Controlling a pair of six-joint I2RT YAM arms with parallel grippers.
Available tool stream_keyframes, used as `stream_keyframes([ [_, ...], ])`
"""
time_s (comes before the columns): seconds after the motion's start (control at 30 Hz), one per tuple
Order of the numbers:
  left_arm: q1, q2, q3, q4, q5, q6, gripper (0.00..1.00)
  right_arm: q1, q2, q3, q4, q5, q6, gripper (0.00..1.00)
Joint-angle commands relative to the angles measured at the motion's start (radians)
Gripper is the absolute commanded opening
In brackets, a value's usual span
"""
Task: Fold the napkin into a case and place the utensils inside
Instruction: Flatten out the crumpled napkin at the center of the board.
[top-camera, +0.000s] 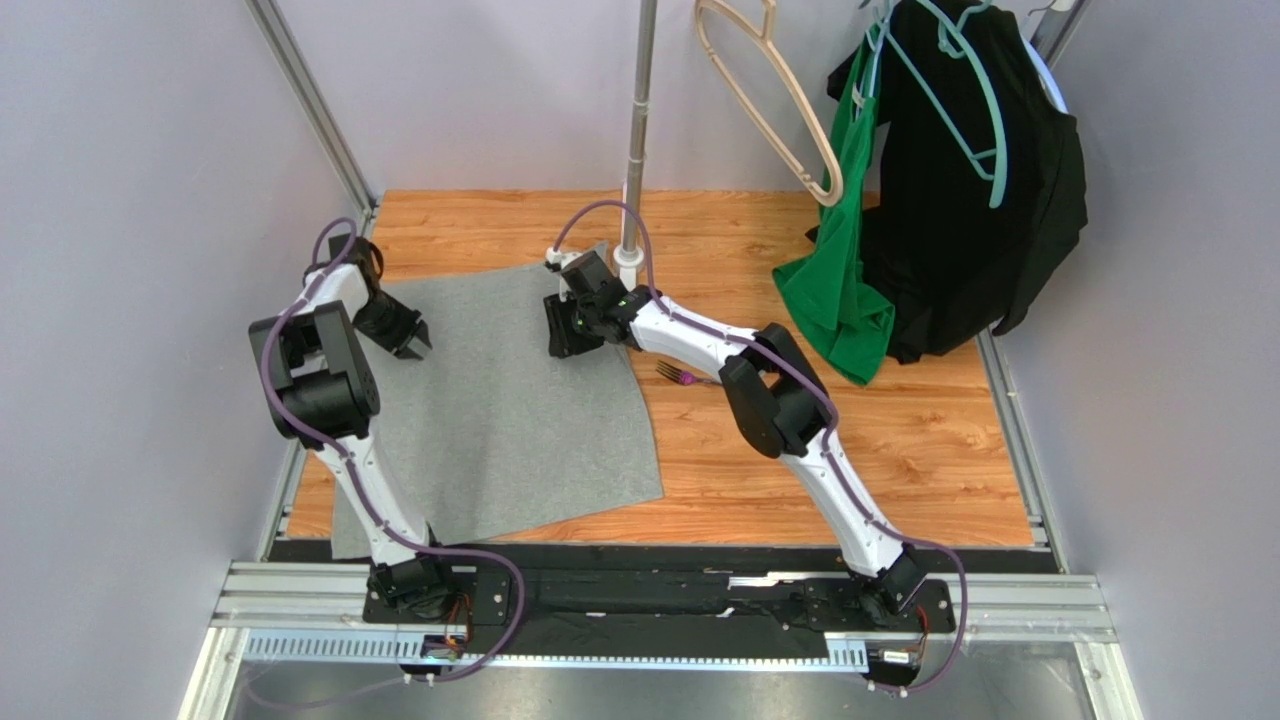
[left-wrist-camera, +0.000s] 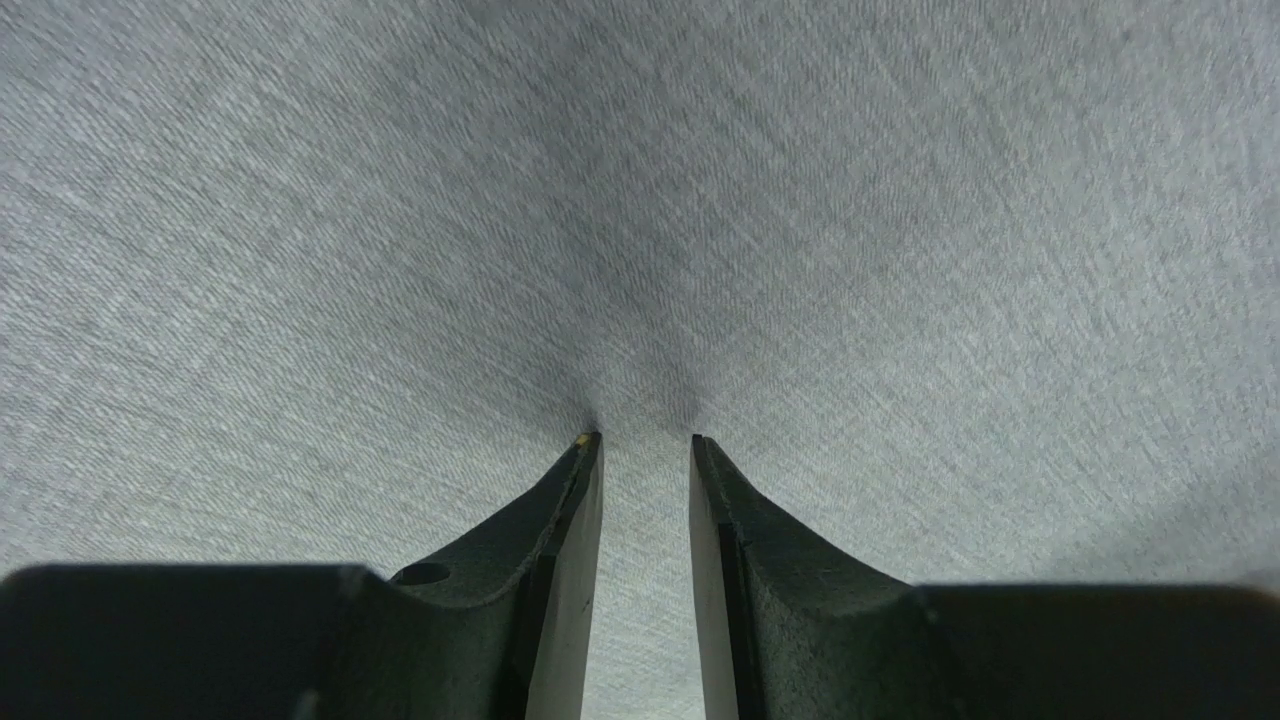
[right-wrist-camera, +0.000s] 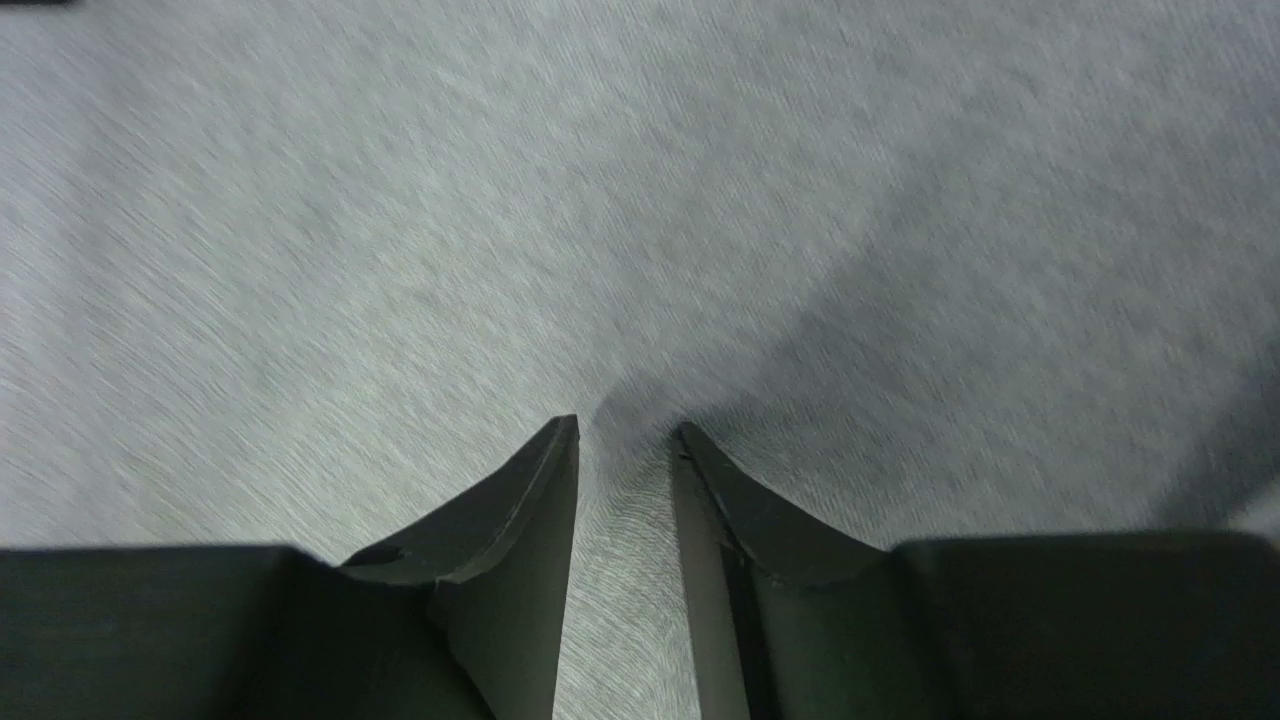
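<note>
The grey napkin (top-camera: 511, 405) lies spread flat on the left half of the wooden table (top-camera: 902, 435), and one near corner hangs past the front edge. My left gripper (top-camera: 413, 342) is down on its far left part. In the left wrist view, the gripper (left-wrist-camera: 646, 440) is part open just above the napkin (left-wrist-camera: 646, 225). My right gripper (top-camera: 564, 342) is down at the cloth's far right corner. Its wrist view shows the gripper (right-wrist-camera: 624, 428) part open at the napkin (right-wrist-camera: 451, 225). A fork (top-camera: 672, 374) with a purplish handle pokes out from under the right arm.
A green garment (top-camera: 834, 285) and a black garment (top-camera: 977, 195) hang on teal hangers at the back right, their hems reaching the table. A beige hanger (top-camera: 781, 105) hangs beside a metal pole (top-camera: 639, 120) at the back centre. Metal rails border the table.
</note>
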Motion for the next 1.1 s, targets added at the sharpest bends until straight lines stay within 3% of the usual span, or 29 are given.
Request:
stream_keyframes([
  [0.0, 0.043, 0.045, 0.079, -0.038, 0.031, 0.003, 0.36, -0.008, 0.112, 0.197, -0.042, 0.019, 0.04, 0.37],
  [0.2, 0.079, 0.18, 0.254, -0.035, 0.1, 0.044, 0.37, -0.038, 0.314, 0.509, -0.068, -0.012, 0.144, 0.39],
  [0.37, 0.101, 0.313, 0.479, -0.13, 0.09, 0.067, 0.41, -0.103, 0.334, 0.472, 0.136, -0.14, 0.304, 0.38],
  [0.5, 0.121, 0.358, 0.562, -0.194, 0.012, 0.093, 0.41, -0.114, 0.391, 0.569, 0.16, -0.246, 0.386, 0.39],
  [0.73, 0.125, 0.212, 0.36, -0.114, -0.01, 0.072, 0.41, -0.103, 0.202, 0.372, 0.157, -0.293, 0.312, 0.5],
  [0.87, 0.077, 0.03, 0.236, -0.075, -0.058, 0.076, 0.43, -0.101, 0.042, 0.23, 0.059, -0.153, 0.164, 0.63],
  [1.07, 0.019, -0.132, 0.075, 0.002, 0.051, 0.052, 0.44, -0.108, 0.028, 0.172, 0.01, -0.205, 0.089, 0.64],
])
